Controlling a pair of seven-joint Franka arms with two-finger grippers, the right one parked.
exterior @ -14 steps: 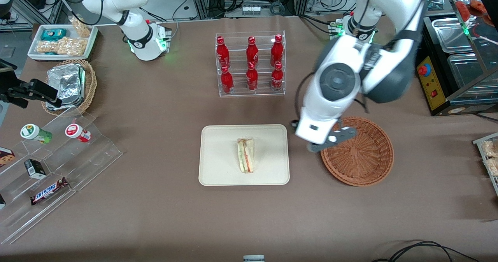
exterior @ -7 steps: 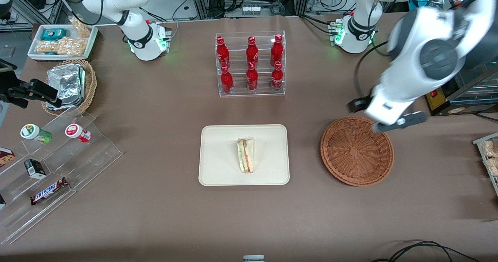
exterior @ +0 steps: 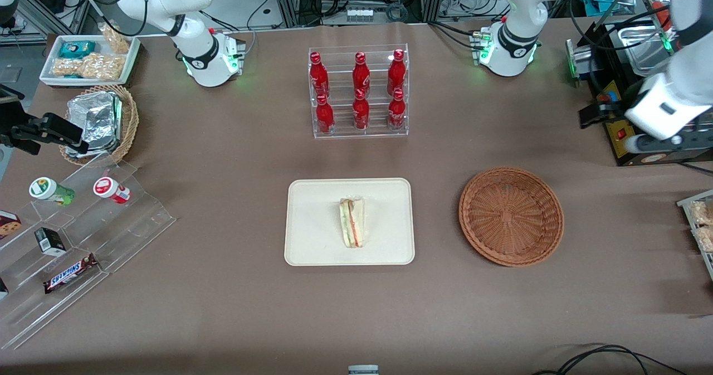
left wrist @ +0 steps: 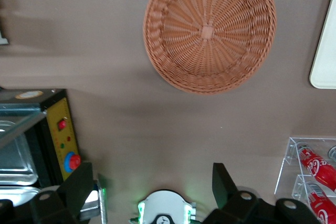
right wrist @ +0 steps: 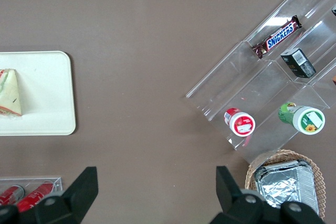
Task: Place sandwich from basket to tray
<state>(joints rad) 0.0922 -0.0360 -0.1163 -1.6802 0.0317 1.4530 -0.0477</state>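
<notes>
With the sandwich (exterior: 352, 222) lying on the tray (exterior: 312, 224), roughly mid-tray, narrow end pointing toward the front camera, you've got the task item where it belongs. Clear wrap on it, filling edge facing up.

The jaws of the left gripper (exterior: 649, 132) are well apart from it, up high at the working arm's end of the bench (exterior: 223, 308), over the yellow-faced control box (exterior: 615, 121). Wrist view shows both fingers (left wrist: 79, 182) spread wide with nothing between them: released, no load.

The basket (exterior: 511, 216) sits between the jaws and the tray, nearer the front camera than the jaws, nothing in it. You see its whole weave from the wrist camera, plus one rounded corner of the tray.

Farther from the jaws: clear rack of red bottles (exterior: 359, 91), farther from the front camera than the tray. Toward the parked arm's end: tan basket of foil packs (exterior: 100, 121), white snack tray (exterior: 89, 57), stepped clear stand (exterior: 83, 235) with cups and a Snickers bar (exterior: 69, 273).
</notes>
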